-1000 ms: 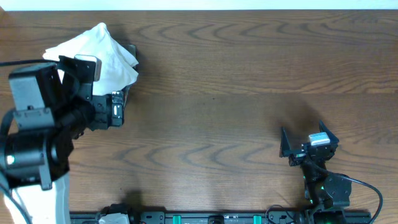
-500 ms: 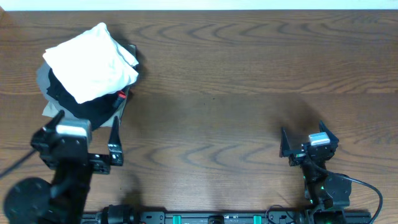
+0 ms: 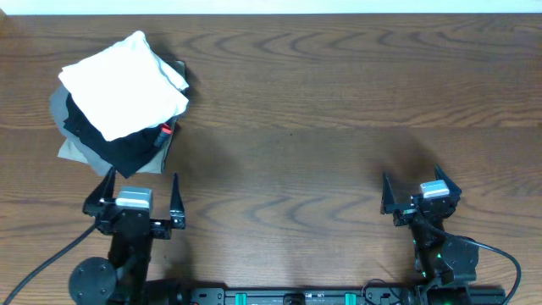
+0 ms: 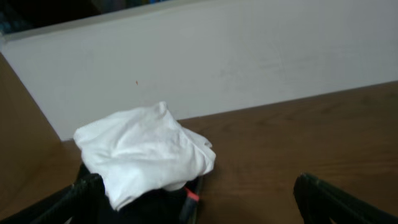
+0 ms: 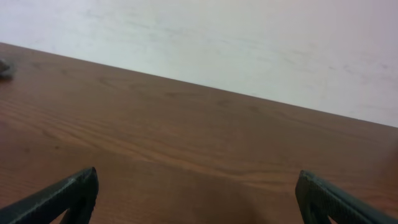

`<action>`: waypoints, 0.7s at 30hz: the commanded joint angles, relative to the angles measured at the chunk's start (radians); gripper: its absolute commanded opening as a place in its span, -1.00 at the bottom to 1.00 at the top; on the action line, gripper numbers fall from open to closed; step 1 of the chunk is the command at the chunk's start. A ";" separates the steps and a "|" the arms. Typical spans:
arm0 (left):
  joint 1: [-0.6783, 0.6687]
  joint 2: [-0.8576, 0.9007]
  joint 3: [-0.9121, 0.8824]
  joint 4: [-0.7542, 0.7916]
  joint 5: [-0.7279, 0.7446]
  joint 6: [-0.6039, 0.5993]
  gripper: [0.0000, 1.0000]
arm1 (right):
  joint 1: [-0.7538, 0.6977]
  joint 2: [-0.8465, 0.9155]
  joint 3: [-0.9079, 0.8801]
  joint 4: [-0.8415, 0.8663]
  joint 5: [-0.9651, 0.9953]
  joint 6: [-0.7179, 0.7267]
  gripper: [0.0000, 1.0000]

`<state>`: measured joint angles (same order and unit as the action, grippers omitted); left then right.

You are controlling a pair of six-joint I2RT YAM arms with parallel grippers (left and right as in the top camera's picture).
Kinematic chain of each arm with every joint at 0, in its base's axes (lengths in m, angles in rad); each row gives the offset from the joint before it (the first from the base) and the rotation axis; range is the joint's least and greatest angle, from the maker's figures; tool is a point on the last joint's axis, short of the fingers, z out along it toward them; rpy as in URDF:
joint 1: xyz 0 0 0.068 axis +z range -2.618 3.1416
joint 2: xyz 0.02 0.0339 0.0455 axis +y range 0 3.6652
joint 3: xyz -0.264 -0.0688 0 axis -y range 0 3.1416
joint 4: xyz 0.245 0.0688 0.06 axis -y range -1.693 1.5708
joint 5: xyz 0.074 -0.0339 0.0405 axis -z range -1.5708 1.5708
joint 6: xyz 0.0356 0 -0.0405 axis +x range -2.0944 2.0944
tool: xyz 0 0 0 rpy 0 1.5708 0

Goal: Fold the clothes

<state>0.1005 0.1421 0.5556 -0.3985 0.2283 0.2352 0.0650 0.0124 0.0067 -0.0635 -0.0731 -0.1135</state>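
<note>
Brown wood-grain board is forming the table (image 3: 322,102), and both arms are sitting at its near edge. The left gripper (image 3: 143,176) is holding its fingers spread wide with nothing between them, pointing at a pile of garments just beyond its tips. The right gripper (image 3: 412,175) is also standing wide apart and empty over bare wood, well apart from that pile. Farther back, toward the far left corner, the white T-shirt (image 3: 123,83) is lying folded into a rough, slightly rumpled square on top of the pile. It is resting on a black garment (image 3: 118,146), which is lying on a grey garment (image 3: 72,146). A small red tab (image 3: 165,130) is poking out at the pile's right edge; any writing on it is too small to read. Beyond the table's far edge, a plain white wall (image 4: 249,56) is closing off the view.
</note>
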 commanded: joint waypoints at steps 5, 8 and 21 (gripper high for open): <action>-0.006 -0.124 -0.133 0.088 -0.009 -0.005 0.96 | 0.010 -0.002 -0.001 -0.005 0.005 -0.007 0.99; -0.006 -0.137 -0.175 0.124 -0.007 -0.006 0.96 | 0.010 -0.002 -0.001 -0.005 0.005 -0.007 0.98; -0.007 -0.140 -0.400 0.325 -0.001 -0.006 0.96 | 0.010 -0.002 -0.001 -0.005 0.005 -0.007 0.99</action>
<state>0.0998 0.0105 0.2016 -0.1055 0.2287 0.2356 0.0650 0.0124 0.0067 -0.0635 -0.0731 -0.1135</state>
